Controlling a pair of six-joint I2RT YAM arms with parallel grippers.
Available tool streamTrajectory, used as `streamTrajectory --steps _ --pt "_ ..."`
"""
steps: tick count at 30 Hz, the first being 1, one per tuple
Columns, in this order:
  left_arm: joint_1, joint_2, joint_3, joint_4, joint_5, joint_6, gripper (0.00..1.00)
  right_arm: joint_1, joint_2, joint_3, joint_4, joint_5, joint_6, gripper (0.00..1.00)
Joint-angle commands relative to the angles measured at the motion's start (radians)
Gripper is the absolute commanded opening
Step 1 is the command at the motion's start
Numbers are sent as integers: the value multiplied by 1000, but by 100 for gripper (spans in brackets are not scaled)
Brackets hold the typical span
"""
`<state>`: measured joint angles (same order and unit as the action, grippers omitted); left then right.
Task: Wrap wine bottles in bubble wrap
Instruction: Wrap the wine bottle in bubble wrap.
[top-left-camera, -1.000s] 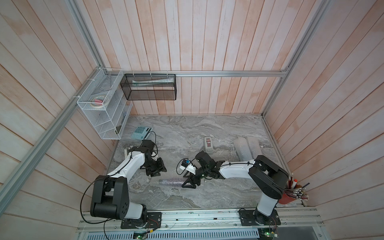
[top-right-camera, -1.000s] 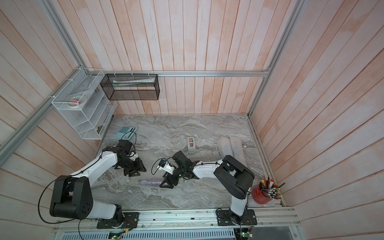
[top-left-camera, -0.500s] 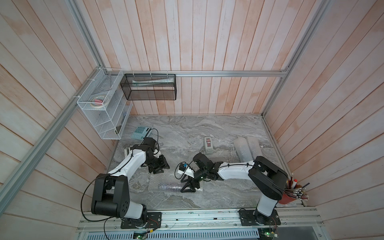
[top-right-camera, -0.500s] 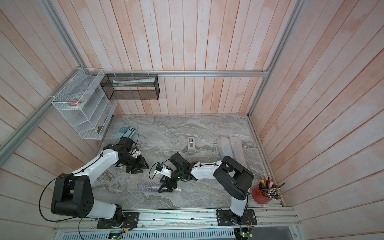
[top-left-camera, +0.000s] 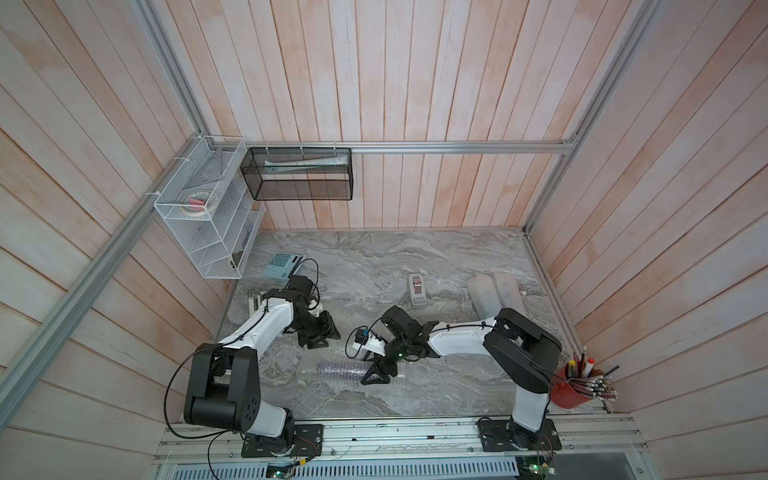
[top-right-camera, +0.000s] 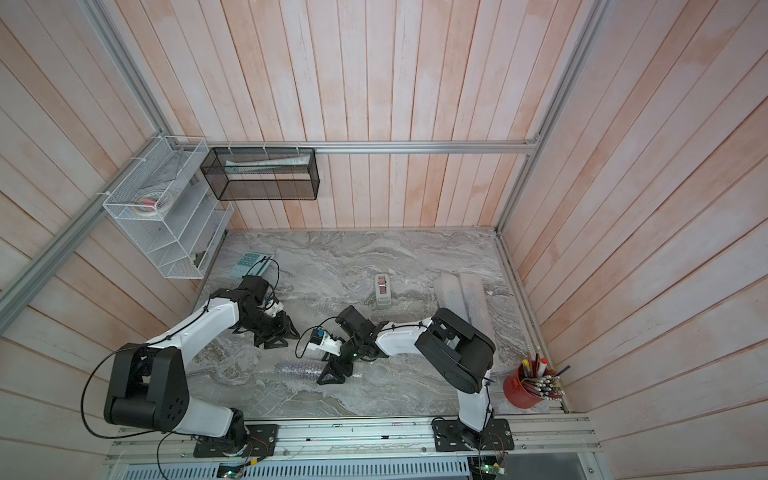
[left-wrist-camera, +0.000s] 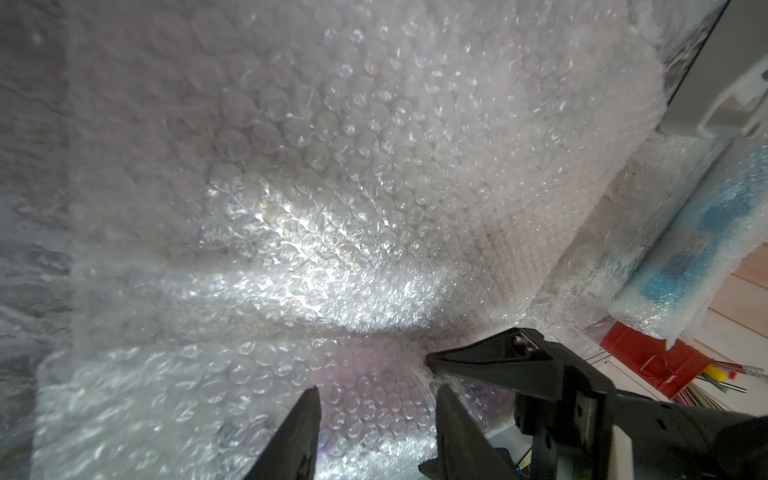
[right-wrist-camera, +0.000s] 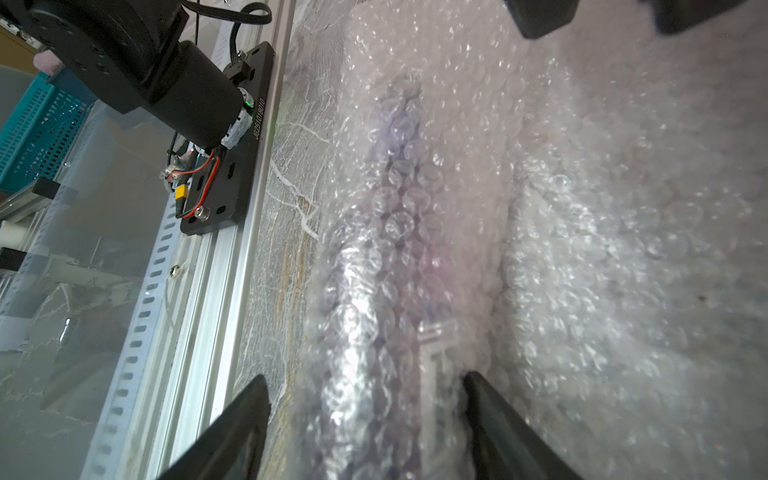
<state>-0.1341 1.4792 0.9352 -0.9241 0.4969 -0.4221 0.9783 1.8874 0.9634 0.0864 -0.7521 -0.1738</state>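
Note:
A purple wine bottle rolled in bubble wrap (top-left-camera: 336, 368) (top-right-camera: 297, 368) lies near the table's front. My right gripper (top-left-camera: 376, 372) (right-wrist-camera: 365, 399) is open astride one end of that roll (right-wrist-camera: 386, 291); one finger sits against its side, while the other fingertip (right-wrist-camera: 249, 415) stands clear of it. The rest of the sheet (left-wrist-camera: 332, 166) spreads flat behind the roll. Over that sheet, my left gripper (top-left-camera: 318, 334) (left-wrist-camera: 376, 399) hangs open, with the purple-tinted roll (left-wrist-camera: 374, 374) showing beyond its fingertips. Two wrapped tubes (top-left-camera: 494, 293) lie at the back right, one showing blue (left-wrist-camera: 706, 232).
A grey tape dispenser (top-left-camera: 417, 289) stands behind the right arm. A teal calculator (top-left-camera: 282, 266) lies at the back left. A red pen cup (top-left-camera: 573, 386) sits at the front right corner. Wire shelves (top-left-camera: 208, 216) hang on the left wall.
My right gripper has come down and forward onto the end of the wrapped roll. The left gripper has shifted a little to the right.

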Motion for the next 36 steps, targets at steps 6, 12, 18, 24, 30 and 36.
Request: streamTrajectory --steps 6,12,18,24,30,36 --pt "-8 -49 100 24 -3 102 48 2 64 14 -114 54 -68 71" --pt "-11 -83 135 69 -74 236 51 -47 88 38 -145 -26 -69 58" --pt "-12 -140 129 95 -88 433 51 -76 114 62 -176 -121 -78 54" --pt "-11 -220 122 0 -5 671 50 -94 125 66 -171 -147 -67 53" --pt "-15 -249 177 -196 113 870 48 -108 136 77 -181 -170 -68 53" --pt "-83 -313 80 -349 153 1115 56 -121 137 83 -181 -177 -58 53"
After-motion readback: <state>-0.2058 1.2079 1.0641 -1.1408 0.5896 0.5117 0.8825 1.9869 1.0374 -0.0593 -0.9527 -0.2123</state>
